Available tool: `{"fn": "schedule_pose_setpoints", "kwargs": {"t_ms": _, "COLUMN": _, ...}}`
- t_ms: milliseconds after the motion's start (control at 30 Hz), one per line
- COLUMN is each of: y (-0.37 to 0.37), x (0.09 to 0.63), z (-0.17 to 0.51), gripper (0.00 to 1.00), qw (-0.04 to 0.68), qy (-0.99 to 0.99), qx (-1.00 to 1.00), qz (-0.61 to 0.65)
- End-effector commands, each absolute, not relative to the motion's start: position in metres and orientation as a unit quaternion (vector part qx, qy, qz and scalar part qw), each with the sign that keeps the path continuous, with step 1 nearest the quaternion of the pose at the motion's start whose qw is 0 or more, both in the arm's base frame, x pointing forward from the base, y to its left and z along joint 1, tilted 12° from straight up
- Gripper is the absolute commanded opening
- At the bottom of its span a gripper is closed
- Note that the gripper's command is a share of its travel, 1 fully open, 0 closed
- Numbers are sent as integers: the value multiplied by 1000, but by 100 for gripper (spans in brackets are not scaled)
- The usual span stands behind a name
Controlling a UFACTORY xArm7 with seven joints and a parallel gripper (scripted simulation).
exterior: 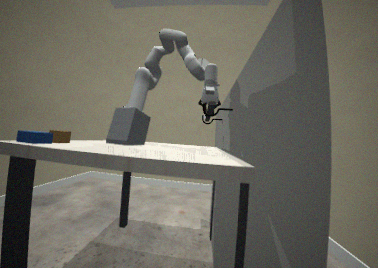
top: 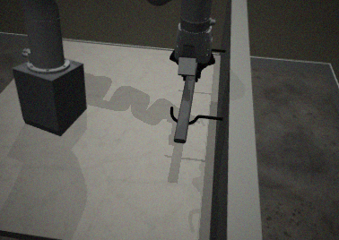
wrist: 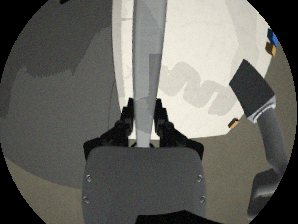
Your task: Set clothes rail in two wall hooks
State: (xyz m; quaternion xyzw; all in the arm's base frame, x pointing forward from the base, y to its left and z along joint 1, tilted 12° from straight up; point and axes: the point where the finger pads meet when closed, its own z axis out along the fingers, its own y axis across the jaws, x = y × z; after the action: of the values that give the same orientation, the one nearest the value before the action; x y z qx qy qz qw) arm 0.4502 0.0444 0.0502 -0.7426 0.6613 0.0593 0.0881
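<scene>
The clothes rail [top: 184, 113] [wrist: 148, 45] is a long grey bar. My gripper [top: 190, 77] [exterior: 209, 109] [wrist: 144, 105] is shut on it near its far end in the top view. The rail slants slightly and its near part passes across the curve of the near black hook [top: 210, 117] [exterior: 226, 109], seen from above. Whether it touches that hook I cannot tell. The far hook [top: 218, 51] [exterior: 217, 119] is mostly hidden behind the gripper in the top view. The rail is hard to make out in the exterior view.
The tall grey wall [top: 244, 142] [exterior: 285, 134] stands close beside the gripper and carries both hooks. The pale table [top: 126, 178] [exterior: 170, 159] lies below. The arm's box base [top: 38, 98] [exterior: 128, 126] stands on it. A blue block [exterior: 34, 137] and a brown block [exterior: 60, 136] lie at the far left.
</scene>
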Motion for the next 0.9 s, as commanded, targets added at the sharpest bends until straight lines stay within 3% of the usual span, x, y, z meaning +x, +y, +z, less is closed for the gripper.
{"fn": "schedule_pose_setpoints", "kwargs": {"t_ms": 0, "y": 44, "x": 452, "z": 52, "gripper": 0, "qw": 90, "qy": 662, "qx": -742, "qz": 58}}
{"fn": "schedule_pose_setpoints", "kwargs": {"t_ms": 867, "y": 47, "x": 452, "z": 39, "gripper": 0, "qw": 89, "qy": 662, "qx": -742, "qz": 58}}
